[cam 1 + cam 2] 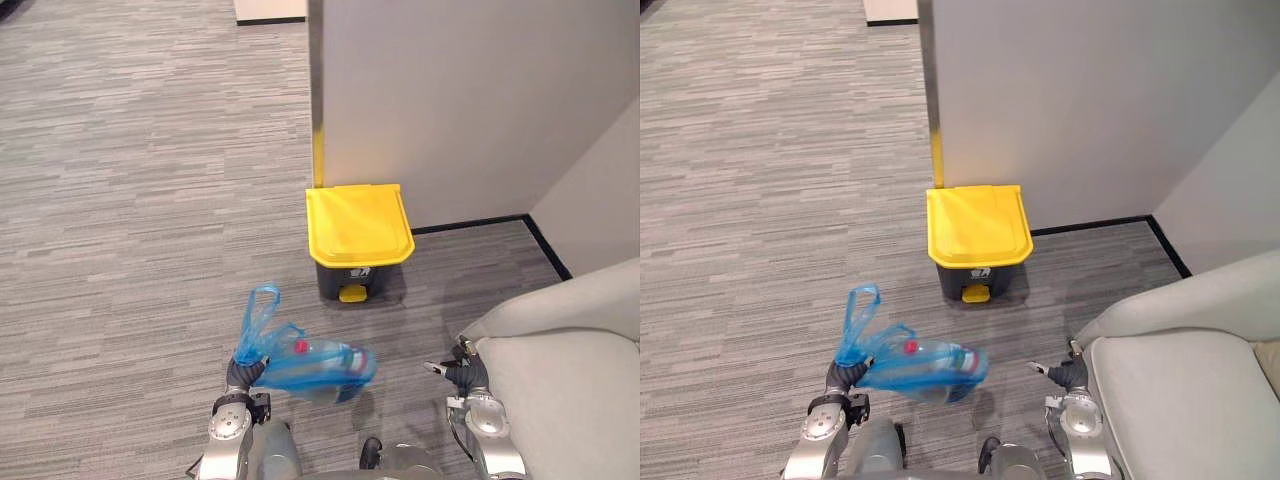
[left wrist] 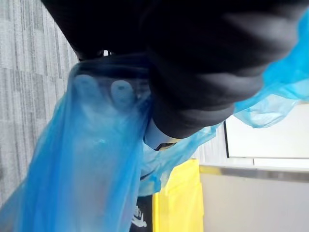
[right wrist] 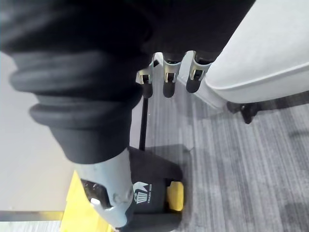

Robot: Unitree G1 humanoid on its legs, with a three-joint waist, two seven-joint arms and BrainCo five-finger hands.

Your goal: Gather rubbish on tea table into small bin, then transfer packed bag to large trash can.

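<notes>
A: Setting?
B: Office lounge, likely. Grey striped carpet fills the left; plain partition wall with black skirting upper right.
A: Furnishings?
B: Pale upholstered seat lower right; yellow-lidded pedal bin centre, by the wall.

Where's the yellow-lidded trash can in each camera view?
Left eye view: trash can at centre, against the wall.
Right eye view: centre too, against the wall.
Left wrist view: yellow lid beyond the blue bag.
Right wrist view: dark body beyond the right robot hand.
Shared landmark: striped grey carpet.
</notes>
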